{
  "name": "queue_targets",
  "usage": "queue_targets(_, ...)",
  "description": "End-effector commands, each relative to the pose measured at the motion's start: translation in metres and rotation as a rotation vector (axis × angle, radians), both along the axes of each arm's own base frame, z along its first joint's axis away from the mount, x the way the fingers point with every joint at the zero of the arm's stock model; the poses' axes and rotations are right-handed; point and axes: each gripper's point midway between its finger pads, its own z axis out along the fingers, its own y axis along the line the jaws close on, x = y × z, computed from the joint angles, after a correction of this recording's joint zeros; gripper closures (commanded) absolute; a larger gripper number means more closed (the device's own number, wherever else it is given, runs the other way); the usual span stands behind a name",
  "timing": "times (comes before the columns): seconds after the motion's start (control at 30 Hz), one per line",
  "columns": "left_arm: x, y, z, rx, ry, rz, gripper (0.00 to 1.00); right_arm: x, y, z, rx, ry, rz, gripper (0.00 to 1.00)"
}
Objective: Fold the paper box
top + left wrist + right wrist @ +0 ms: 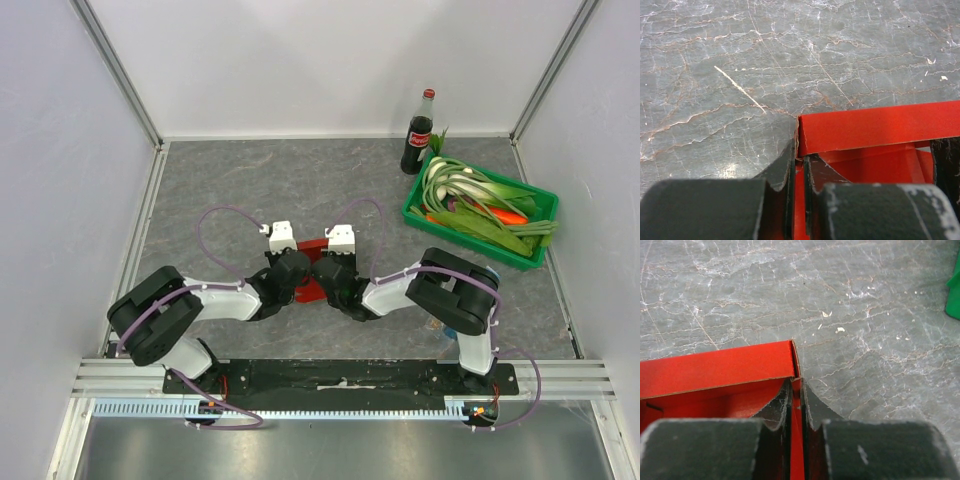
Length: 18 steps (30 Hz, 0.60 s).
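Red paper box (312, 246) dead centre on the counter (230, 180), just ahead of the arm bases, partly raised: long far wall up, end walls turned up at the corners. Pinched at both ends. Left hand (799, 162) clenched on the box's left end wall, thin card sandwiched between the fingers right at the far corner. Right hand (796, 390) the mirror of it, clamped on the right end wall at its own far corner. Looks like a hold meant to keep both ends upright and square to the long wall for the next crease, by judgement only. Wrists almost nose to nose over the box in the top view, so very little slack there: an inward move likely to knock them together, an outward tug likely to flatten or tear the thin card. Beyond the far wall, bare grey stone in both wrist views, with open room forward and off to the left. Out to the right, green crate (470, 242) of vegetables and a cola bottle (418, 135), both well apart from the box. Near side of the box hidden under the hands, so impossible to tell how it lies.
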Motion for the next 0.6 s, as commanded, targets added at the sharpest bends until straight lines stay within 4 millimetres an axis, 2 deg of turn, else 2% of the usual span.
queue_targets(0.0, -0.003, 0.005, -0.015, 0.026, 0.048, 0.052, 0.98, 0.006, 0.006, 0.024, 0.038, -0.064, 0.033, 1.00)
queue_targets(0.1, -0.003, 0.002, -0.012, 0.014, 0.046, 0.044, 0.86, 0.005, 0.008, 0.024, 0.033, -0.063, 0.055, 0.97)
queue_targets(0.2, -0.004, 0.005, -0.006, 0.002, 0.022, 0.036, 0.67, 0.005, 0.006, 0.023, 0.028, -0.059, 0.052, 0.94)
queue_targets(0.27, -0.008, 0.006, -0.006, -0.007, 0.014, 0.008, 0.54, 0.006, 0.005, 0.023, 0.032, -0.057, 0.062, 0.88)
queue_targets(0.33, -0.010, 0.003, 0.004, -0.039, -0.010, -0.020, 0.47, 0.009, 0.004, 0.021, 0.031, -0.050, 0.064, 0.85)
queue_targets(0.37, -0.015, 0.007, 0.002, -0.037, -0.005, -0.030, 0.41, 0.009, 0.004, 0.019, 0.028, -0.041, 0.067, 0.83)
queue_targets(0.43, -0.019, 0.008, 0.014, -0.073, -0.032, -0.050, 0.37, 0.010, 0.003, 0.019, 0.033, -0.036, 0.074, 0.80)
queue_targets(0.47, -0.025, 0.014, 0.009, -0.066, -0.023, -0.054, 0.34, 0.011, 0.001, 0.019, 0.033, -0.033, 0.074, 0.79)
queue_targets(0.5, -0.027, 0.017, 0.012, -0.076, -0.029, -0.055, 0.33, 0.011, 0.000, 0.018, 0.034, -0.031, 0.075, 0.76)
queue_targets(0.53, -0.027, 0.021, 0.021, -0.107, -0.047, -0.051, 0.32, 0.011, 0.001, 0.018, 0.033, -0.027, 0.083, 0.75)
queue_targets(0.57, -0.033, 0.030, 0.016, -0.100, -0.033, -0.047, 0.32, 0.010, 0.000, 0.017, 0.030, -0.025, 0.087, 0.75)
